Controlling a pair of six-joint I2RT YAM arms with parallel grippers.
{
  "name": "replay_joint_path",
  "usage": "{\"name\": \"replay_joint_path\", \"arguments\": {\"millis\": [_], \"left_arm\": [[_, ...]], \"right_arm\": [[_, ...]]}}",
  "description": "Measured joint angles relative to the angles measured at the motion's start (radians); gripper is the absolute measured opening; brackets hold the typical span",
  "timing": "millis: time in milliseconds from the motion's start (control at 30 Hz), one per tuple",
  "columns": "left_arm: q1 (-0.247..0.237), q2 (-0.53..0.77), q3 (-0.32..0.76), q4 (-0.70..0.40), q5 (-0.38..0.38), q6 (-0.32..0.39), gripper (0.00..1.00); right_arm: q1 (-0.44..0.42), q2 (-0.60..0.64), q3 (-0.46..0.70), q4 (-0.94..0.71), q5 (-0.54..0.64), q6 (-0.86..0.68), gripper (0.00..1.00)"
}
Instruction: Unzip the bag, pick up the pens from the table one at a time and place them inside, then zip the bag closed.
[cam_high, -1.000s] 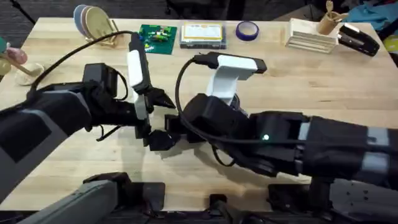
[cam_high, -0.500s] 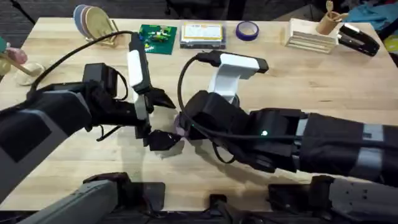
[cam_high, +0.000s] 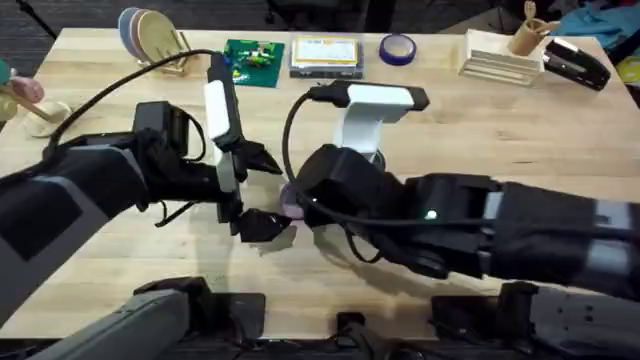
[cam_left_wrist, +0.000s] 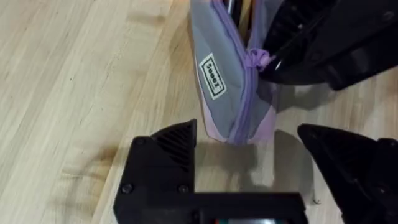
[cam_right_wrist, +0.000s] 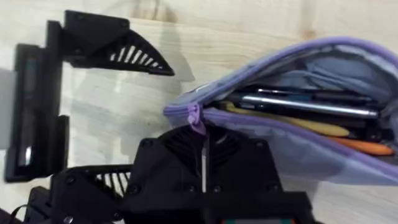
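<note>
Bag (cam_right_wrist: 292, 118) lying unzipped, pens (cam_right_wrist: 298, 112) inside; right gripper (cam_right_wrist: 202, 140) pinching zipper pull (cam_right_wrist: 194, 118); left gripper (cam_left_wrist: 249, 155) spread wide just beside bag's end.

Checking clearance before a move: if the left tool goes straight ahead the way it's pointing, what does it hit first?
Probably the bag's near end: it lies straight ahead of the open left tool, just beyond its fingers. Depth is unclear.

Two black YAM arms showing white housings and looping cables

The left arm (cam_high: 90, 190) is wearing matte black shells with a white upright block, a black cable arcing over it; the right arm (cam_high: 480, 235) is carrying a white bracket, a looping black cable and a glowing green light. The left gripper (cam_left_wrist: 249, 168) is showing black wedge-shaped fingers (cam_left_wrist: 171, 149) with screw heads; the right gripper (cam_right_wrist: 205, 165) is showing ribbed black fingers.
</note>
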Motion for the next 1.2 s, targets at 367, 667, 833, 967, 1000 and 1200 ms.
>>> {"name": "replay_joint_path", "arguments": {"millis": [367, 667, 833, 967, 1000, 1200], "left_arm": [[0.000, 0.000, 0.000, 0.000, 0.000, 0.000, 0.993], [0.000, 0.000, 0.000, 0.006, 0.022, 0.000, 0.993], [0.000, 0.000, 0.000, 0.047, 0.066, 0.000, 0.993], [0.000, 0.000, 0.000, 0.057, 0.093, 0.000, 0.994], [0.000, 0.000, 0.000, 0.057, 0.098, 0.000, 0.994], [0.000, 0.000, 0.000, 0.057, 0.109, 0.000, 0.994]], "right_arm": [[0.000, -0.174, -0.002, -0.037, -0.023, -0.099, 0.031], [0.000, -0.175, -0.003, -0.043, -0.023, -0.102, 0.030], [0.000, -0.175, -0.003, -0.043, -0.023, -0.103, 0.030], [0.000, -0.175, -0.003, -0.043, -0.023, -0.105, 0.030], [0.000, -0.175, -0.003, -0.043, -0.023, -0.105, 0.030], [0.000, -0.175, -0.003, -0.043, -0.023, -0.106, 0.030]]}}
